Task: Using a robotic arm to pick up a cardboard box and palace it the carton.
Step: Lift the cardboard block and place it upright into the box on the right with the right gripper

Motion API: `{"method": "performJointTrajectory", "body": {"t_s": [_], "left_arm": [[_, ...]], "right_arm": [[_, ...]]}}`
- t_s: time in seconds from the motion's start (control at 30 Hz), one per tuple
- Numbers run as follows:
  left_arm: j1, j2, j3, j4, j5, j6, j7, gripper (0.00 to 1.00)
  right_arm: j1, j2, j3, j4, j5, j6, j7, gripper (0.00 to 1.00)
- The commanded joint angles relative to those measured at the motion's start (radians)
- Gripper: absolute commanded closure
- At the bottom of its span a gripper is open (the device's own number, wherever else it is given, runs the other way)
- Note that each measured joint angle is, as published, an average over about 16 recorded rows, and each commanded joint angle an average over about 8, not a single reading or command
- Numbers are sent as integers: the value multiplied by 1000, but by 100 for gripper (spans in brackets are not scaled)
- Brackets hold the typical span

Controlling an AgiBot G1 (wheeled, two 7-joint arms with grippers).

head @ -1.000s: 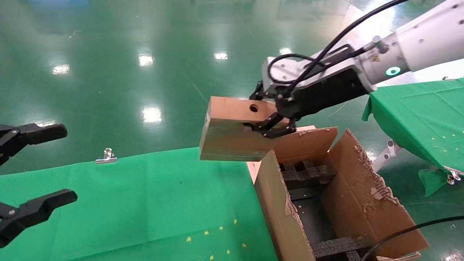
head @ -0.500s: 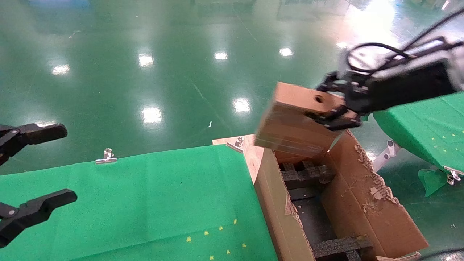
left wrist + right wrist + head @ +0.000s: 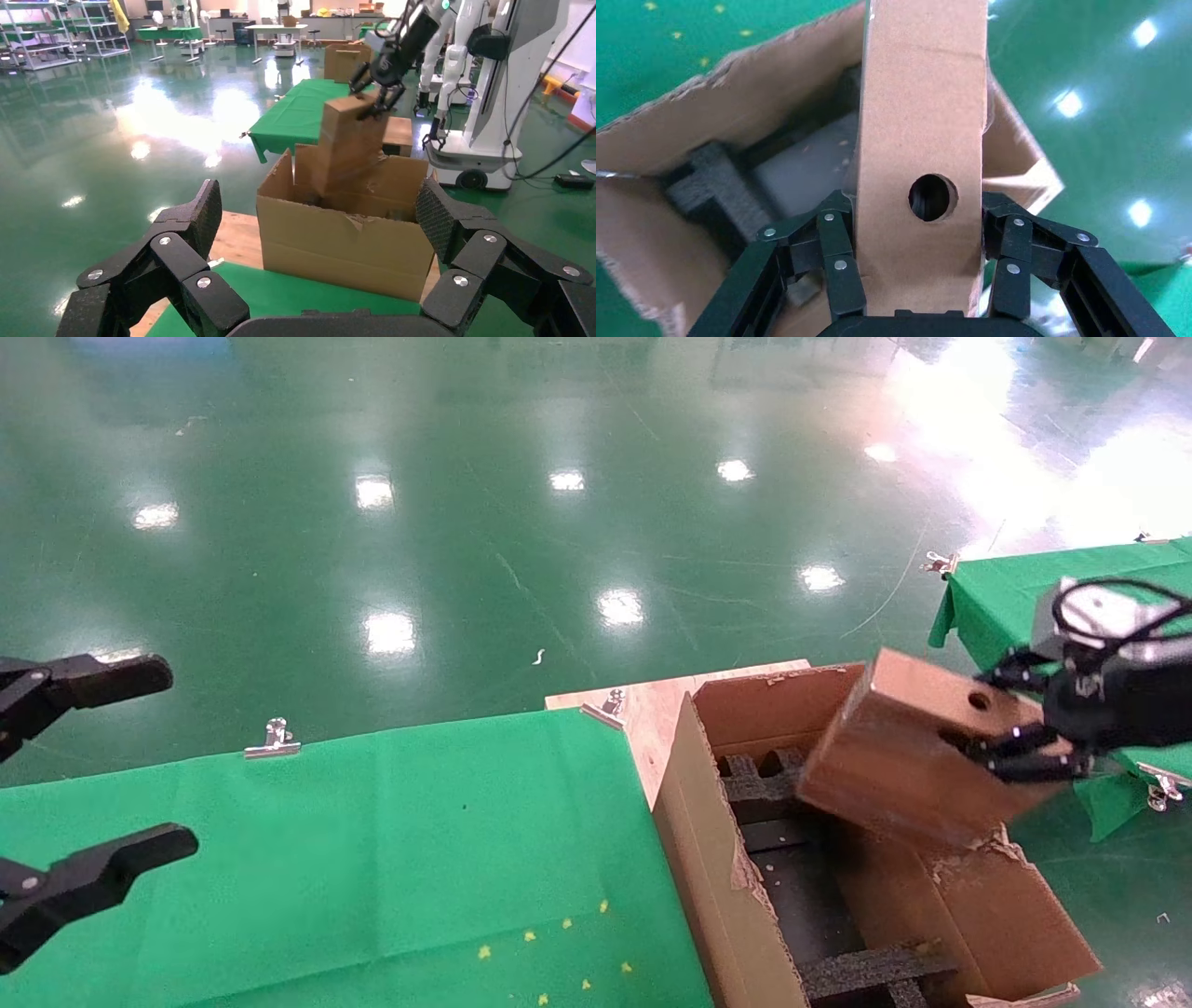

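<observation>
At the far left of the head view the left gripper (image 3: pixel 88 803) is parked over the green cloth (image 3: pixel 372 859), jaws spread wide and holding nothing. Moving right, the carton (image 3: pixel 717 887) stands open beside the cloth, black foam inserts (image 3: pixel 792 784) showing inside and nothing packed in it yet. Further right, the right gripper (image 3: pixel 1010 752) has its jaws clamped on the 2 long sides of the cardboard box (image 3: pixel 894 756), which hangs tilted above the carton's right-hand flap, its lower end dipping toward the opening. Judging by this, pickup and carry are done; lowering the box between the inserts and releasing it remain.
</observation>
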Motion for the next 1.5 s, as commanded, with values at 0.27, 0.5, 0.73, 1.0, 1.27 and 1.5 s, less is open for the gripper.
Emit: {"method": "performJointTrajectory", "body": {"t_s": [0.27, 0.5, 0.73, 1.0, 1.27, 1.5], "left_arm": [[0, 0, 0, 0, 0, 0, 0, 0], [0, 0, 0, 0, 0, 0, 0, 0], [0, 0, 0, 0, 0, 0, 0, 0], [0, 0, 0, 0, 0, 0, 0, 0], [0, 0, 0, 0, 0, 0, 0, 0], [0, 0, 0, 0, 0, 0, 0, 0]], "right_arm": [[-68, 46, -18, 18, 40, 55, 14, 100], [-65, 41, -16, 16, 39, 52, 15, 100], [-93, 34, -32, 14, 23, 86, 83, 100], [-192, 71, -79, 132, -27, 248, 368, 100], [-275, 152, -124, 333, -129, 430, 778, 100], [-308, 183, -153, 448, -231, 483, 1080, 100]]}}
